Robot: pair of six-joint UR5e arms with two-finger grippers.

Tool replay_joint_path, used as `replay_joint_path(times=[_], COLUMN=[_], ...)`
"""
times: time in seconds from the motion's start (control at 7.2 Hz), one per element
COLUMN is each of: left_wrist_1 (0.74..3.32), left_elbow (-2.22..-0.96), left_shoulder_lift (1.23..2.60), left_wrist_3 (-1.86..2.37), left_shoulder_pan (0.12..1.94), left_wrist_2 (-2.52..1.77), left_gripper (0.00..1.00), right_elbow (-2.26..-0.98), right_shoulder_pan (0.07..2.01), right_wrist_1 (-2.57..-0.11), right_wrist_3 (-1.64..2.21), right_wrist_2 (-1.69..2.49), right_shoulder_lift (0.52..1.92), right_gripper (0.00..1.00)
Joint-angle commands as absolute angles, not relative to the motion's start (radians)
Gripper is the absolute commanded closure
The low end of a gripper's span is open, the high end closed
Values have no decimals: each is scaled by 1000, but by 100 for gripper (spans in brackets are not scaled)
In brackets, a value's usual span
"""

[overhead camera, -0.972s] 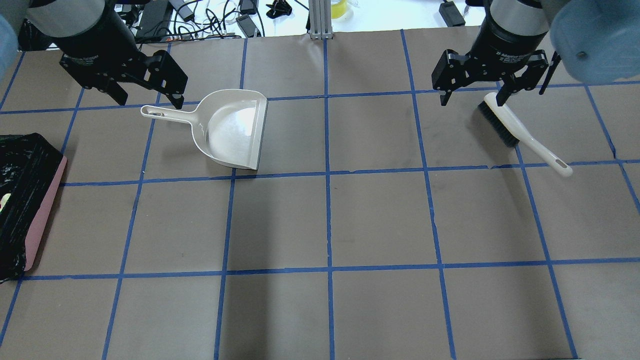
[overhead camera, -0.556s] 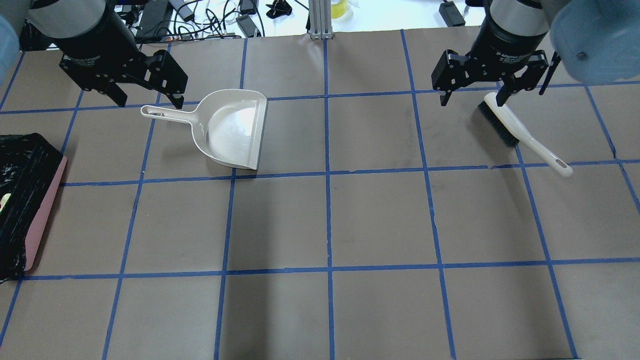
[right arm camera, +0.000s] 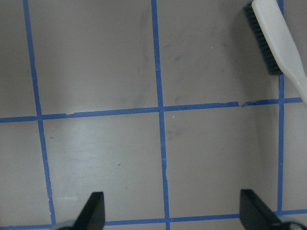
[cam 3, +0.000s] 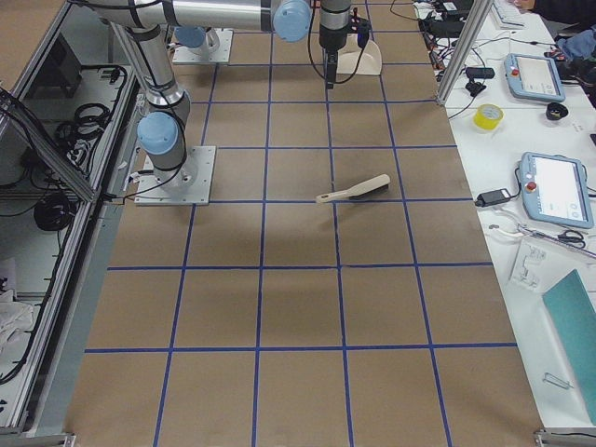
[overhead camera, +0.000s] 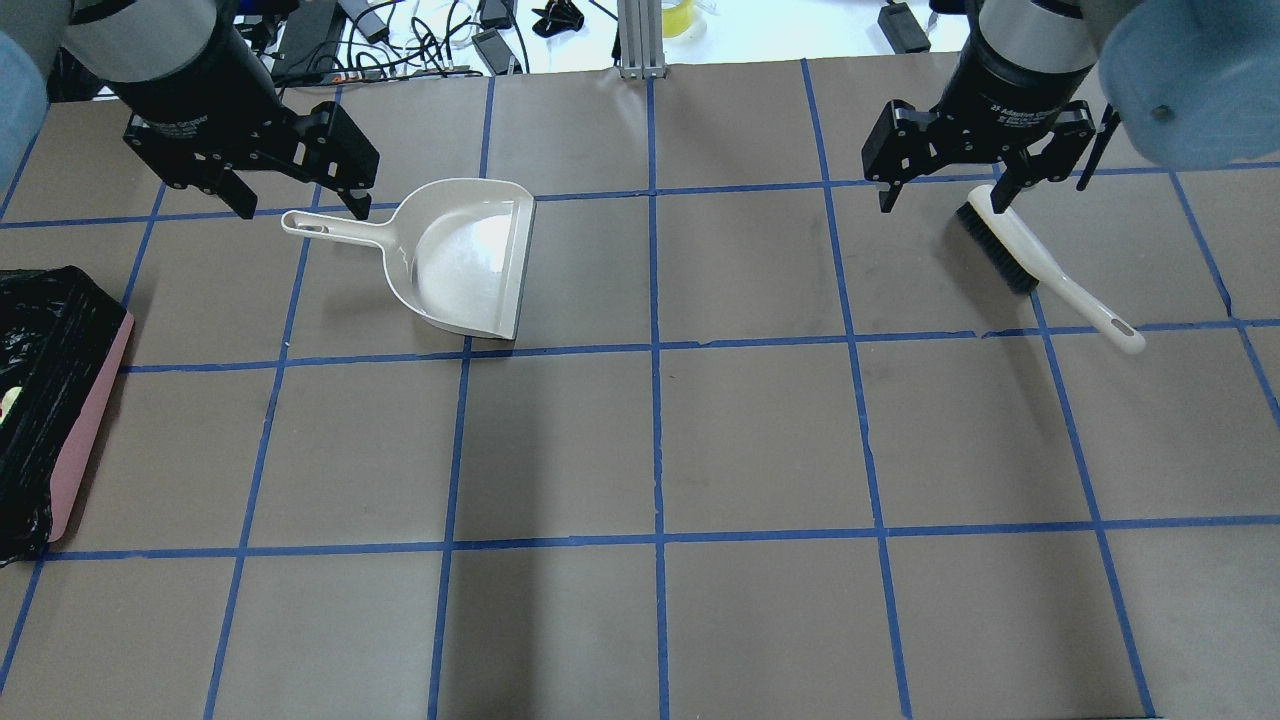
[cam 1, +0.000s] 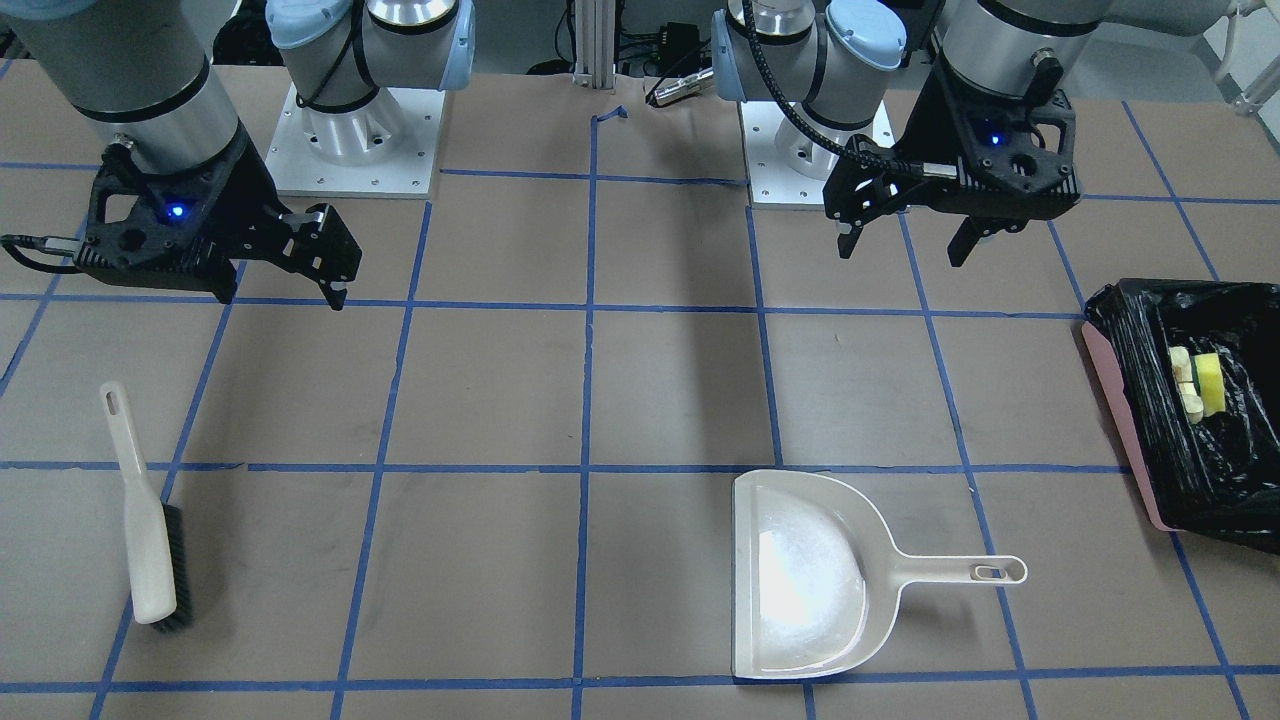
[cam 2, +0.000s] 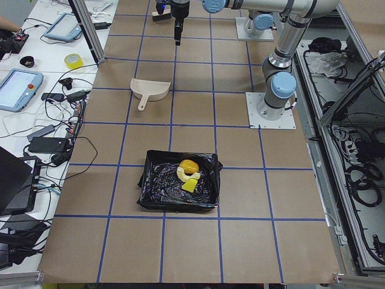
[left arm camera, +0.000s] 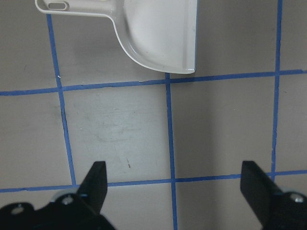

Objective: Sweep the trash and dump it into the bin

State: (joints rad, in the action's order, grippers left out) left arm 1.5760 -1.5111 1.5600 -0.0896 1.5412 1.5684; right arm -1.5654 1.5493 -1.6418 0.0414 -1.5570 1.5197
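The trash lies inside the bin: an orange-yellow lump, a golden croissant-like piece and a yellow-green sponge wedge. The pink-sided, black-lined bin also shows at the left edge of the overhead view. My left gripper is open and empty, hovering over bare table on the arm-base side of the cream dustpan. My right gripper is open and empty, above bare table, nearer the arm bases than the cream brush. Both tools lie flat on the table.
The table is brown paper with a blue tape grid. The dustpan and brush lie on the side far from the arm bases. Cables and devices lie beyond the table's far edge.
The left gripper has not moved. The dustpan, brush, bin and right gripper have not moved.
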Motion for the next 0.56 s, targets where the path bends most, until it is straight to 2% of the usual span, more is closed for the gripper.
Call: replay_joint_path(times=[0.0, 0.42], left_wrist_1=[1575, 1525], left_elbow=[-1511, -1517], left_shoulder_lift=[1559, 1566], left_wrist_3=[-87, -87], left_shoulder_pan=[1542, 1539], left_wrist_2=[1571, 1569], left_gripper=[0, 0], right_elbow=[-1577, -1578], right_shoulder_pan=[1549, 1549], right_wrist_1=[-1646, -1651], right_wrist_3=[43, 43], right_wrist_2=[-1559, -1557], right_shoulder_lift=[1520, 1519], right_gripper=[0, 0])
